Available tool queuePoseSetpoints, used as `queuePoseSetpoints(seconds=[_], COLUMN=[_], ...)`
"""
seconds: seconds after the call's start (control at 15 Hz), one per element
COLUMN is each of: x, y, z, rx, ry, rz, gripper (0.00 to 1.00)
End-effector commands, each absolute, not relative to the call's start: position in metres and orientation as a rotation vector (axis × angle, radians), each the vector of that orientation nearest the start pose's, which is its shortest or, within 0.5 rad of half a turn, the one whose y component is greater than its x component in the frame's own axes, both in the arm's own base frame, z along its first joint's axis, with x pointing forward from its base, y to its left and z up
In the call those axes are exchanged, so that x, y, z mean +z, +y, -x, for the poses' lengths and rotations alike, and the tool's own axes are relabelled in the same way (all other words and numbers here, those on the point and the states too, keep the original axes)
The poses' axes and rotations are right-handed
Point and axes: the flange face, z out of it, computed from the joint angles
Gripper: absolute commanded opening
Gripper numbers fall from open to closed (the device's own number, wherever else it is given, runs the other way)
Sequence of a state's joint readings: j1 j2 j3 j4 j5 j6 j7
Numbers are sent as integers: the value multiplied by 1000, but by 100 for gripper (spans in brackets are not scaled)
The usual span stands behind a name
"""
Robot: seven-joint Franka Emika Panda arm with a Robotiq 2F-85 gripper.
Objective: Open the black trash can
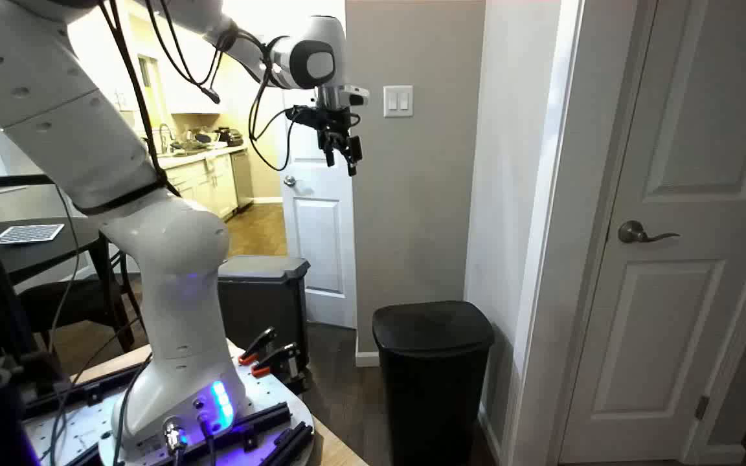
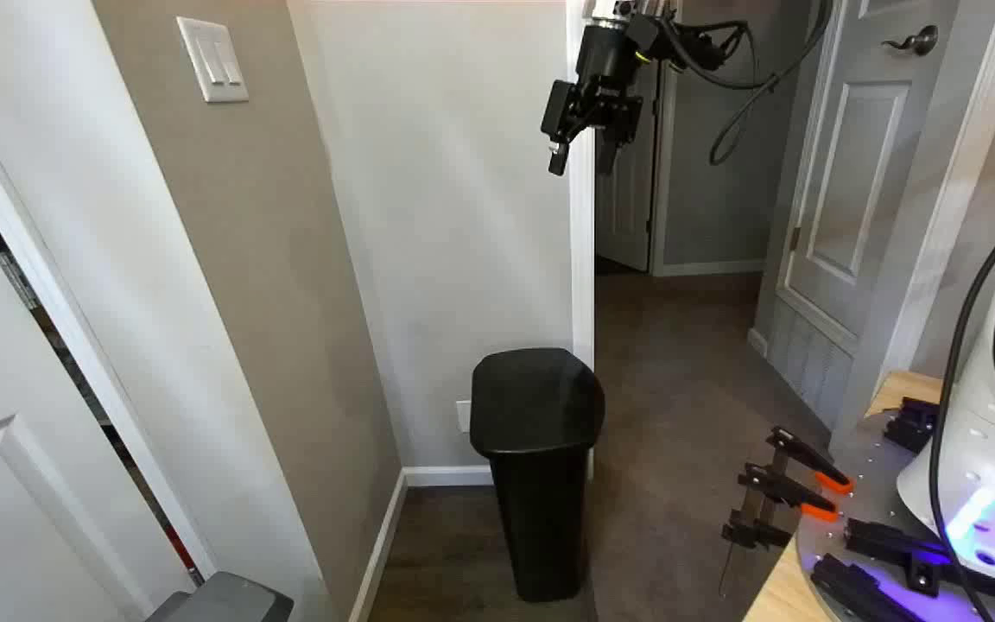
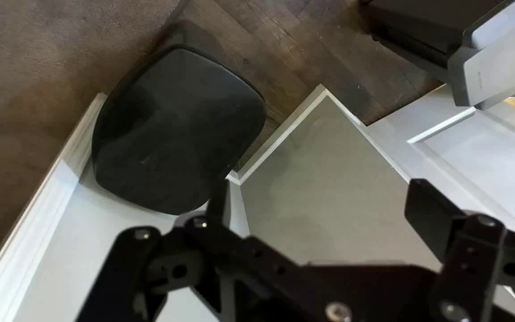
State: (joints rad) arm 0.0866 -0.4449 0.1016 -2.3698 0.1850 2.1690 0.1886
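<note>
The black trash can (image 1: 434,401) stands upright on the floor by the wall corner, with its lid shut. It also shows in an exterior view (image 2: 542,518). In the wrist view its closed lid (image 3: 177,134) fills the upper left. My gripper (image 1: 341,162) is open and empty, pointing down, high above the can and apart from it. It also shows in an exterior view (image 2: 583,161), where it hangs well above the lid. In the wrist view the two fingers of the gripper (image 3: 320,201) are wide apart with nothing between them.
A second, grey-lidded bin (image 1: 263,266) stands near the robot base, by a white door (image 1: 321,246). Beige and white walls meet behind the can. A white door frame (image 2: 582,259) rises beside it. Black and orange clamps (image 2: 787,492) stick out from the robot's table edge.
</note>
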Motion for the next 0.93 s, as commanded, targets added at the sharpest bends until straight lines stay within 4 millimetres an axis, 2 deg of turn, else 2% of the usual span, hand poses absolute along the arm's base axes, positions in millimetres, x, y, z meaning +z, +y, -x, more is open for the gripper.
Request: queuePoseSetpoints(seconds=[0.0, 0.33, 0.47, 0.6, 0.67, 0.87], x=[515, 515, 512, 507, 501, 483], y=[93, 93, 83, 66, 49, 15], z=[-430, -430, -437, -449, -457, -475], rx=[-321, -321, -358, -397, -435, -509], ry=[134, 134, 137, 172, 211, 258], rz=[2958, 2958, 2934, 2911, 2904, 2859], gripper=[100, 100, 100, 100, 100, 100])
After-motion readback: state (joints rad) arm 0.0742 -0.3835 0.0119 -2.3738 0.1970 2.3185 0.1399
